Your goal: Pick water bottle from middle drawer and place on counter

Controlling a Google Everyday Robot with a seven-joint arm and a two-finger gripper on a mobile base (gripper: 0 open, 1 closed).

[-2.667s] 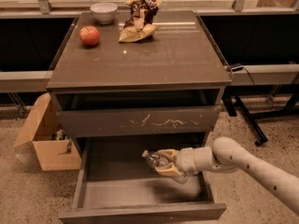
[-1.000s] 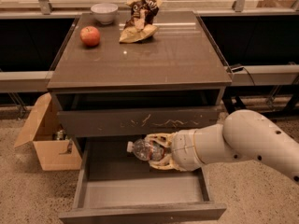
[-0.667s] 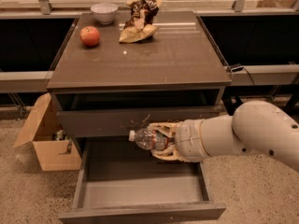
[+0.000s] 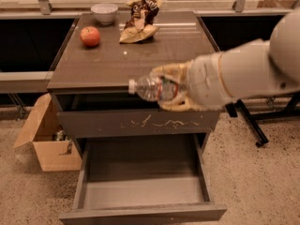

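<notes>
My gripper (image 4: 169, 89) is shut on the water bottle (image 4: 151, 88), a small clear crinkled bottle held sideways with its white cap pointing left. It hangs in the air a little higher than the counter's front edge, in front of the counter (image 4: 112, 62). My white arm reaches in from the right. The middle drawer (image 4: 140, 191) stands pulled open below, its smooth grey inside showing nothing in it.
On the counter stand a red apple (image 4: 90, 36), a white bowl (image 4: 104, 12) and a crumpled snack bag (image 4: 139, 18). The drawer front with pale scratch marks (image 4: 140, 122) is shut above the open drawer. An open cardboard box (image 4: 47, 139) sits on the floor at the left.
My gripper has lifted the water bottle out of the middle drawer, past the scratched drawer front, up to a little above counter height. The drawer stays open.
</notes>
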